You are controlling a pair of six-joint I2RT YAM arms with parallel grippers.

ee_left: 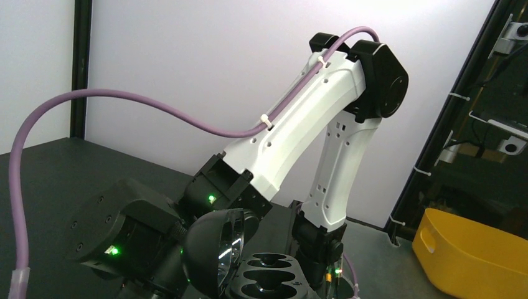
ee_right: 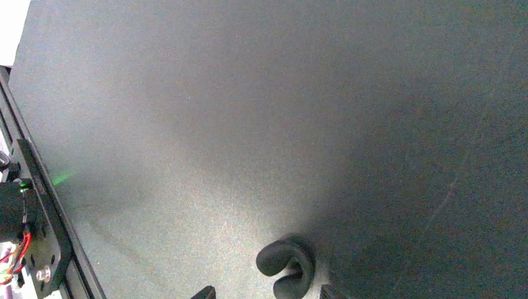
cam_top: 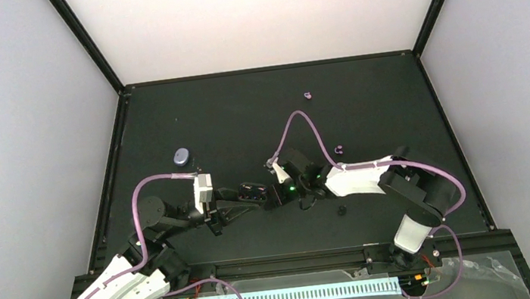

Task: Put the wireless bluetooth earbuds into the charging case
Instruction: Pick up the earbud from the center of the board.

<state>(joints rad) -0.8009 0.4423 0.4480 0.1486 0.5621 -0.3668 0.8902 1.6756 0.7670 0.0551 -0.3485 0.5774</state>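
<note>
Top external view: two white-and-black robot arms reach toward each other over a matte black table [cam_top: 189, 113]. The left gripper [cam_top: 244, 199] is clamped tight on the charging case [cam_top: 253, 191], a small black clamshell, near the middle front of the table.

Left wrist view shows the case open at the bottom of the frame. Its glossy domed lid [ee_left: 215, 249] is tilted up on the left, and its two dark sockets [ee_left: 269, 274] face the right arm. Both sockets look empty.

The wireless bluetooth earbuds [cam_top: 307, 96] are two small black C-shaped pieces, both lying on the table. One is by the right gripper, close to the case. The second earbud [cam_top: 338, 148] lies in front of the right arm.

Right wrist view looks down at the tabletop. Only the fingertips of the right gripper [ee_right: 266, 294] show at the bottom edge, standing partly apart with a black earbud seen between them. This C-shaped earbud lies on the table beneath them. A small grey-blue oval object [cam_top: 181, 157] rests beyond the left arm; what it is cannot be told.

Progress, as a judgement: the case is open and held ready, but neither bud has been picked up or seated. Both pickups and both insertions are left to do.
</note>
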